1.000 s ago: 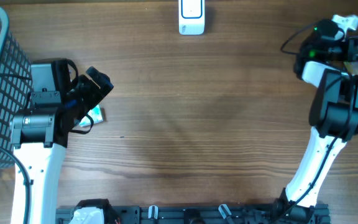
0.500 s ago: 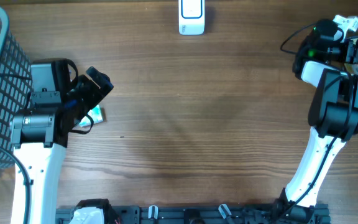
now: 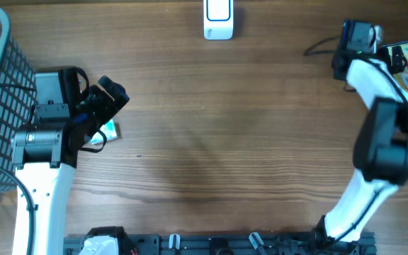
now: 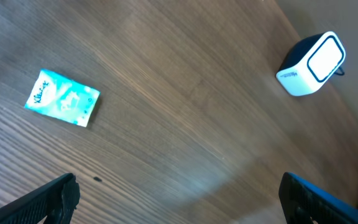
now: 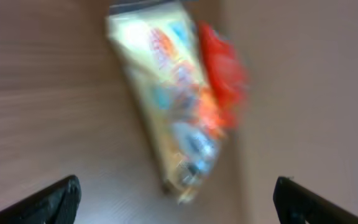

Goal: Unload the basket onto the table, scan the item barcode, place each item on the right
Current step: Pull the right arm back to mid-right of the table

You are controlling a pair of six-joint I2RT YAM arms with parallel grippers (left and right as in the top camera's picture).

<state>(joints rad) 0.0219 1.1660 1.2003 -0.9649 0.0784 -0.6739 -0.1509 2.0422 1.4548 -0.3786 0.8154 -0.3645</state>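
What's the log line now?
left gripper: open, empty | right gripper: open, empty | snack packet: unheld | tissue pack: on table | scanner: untouched

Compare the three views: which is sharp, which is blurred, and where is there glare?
Right wrist: the yellow-and-orange plastic snack packet is smeared by blur. Left wrist: sharp, the teal tissue pack crisp, a pale sheen on the brown wooden table. Overhead: sharp, evenly lit.
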